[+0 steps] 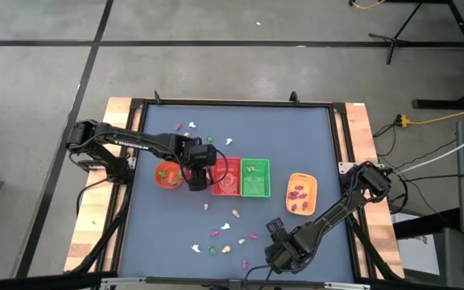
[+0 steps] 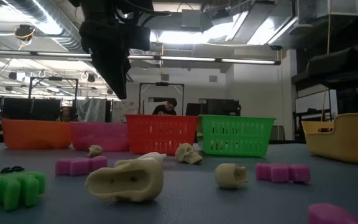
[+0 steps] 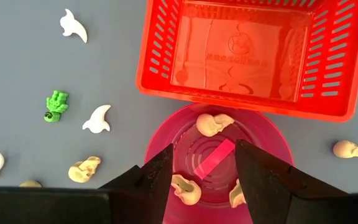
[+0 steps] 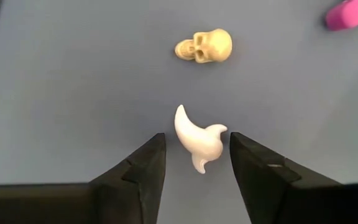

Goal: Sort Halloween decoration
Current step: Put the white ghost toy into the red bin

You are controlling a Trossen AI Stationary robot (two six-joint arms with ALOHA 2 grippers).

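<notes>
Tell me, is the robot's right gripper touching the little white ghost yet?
Apart. In the right wrist view the white ghost lies on the table between the right gripper fingers, with grey table showing on both sides of it.

White lettering runs along the left arm (image 1: 139,143) in the high view; it reads TROSSEN. An embossed round mark with lines of small characters shows on the floor of the red basket (image 3: 244,53); illegible. No other text legible.
</notes>
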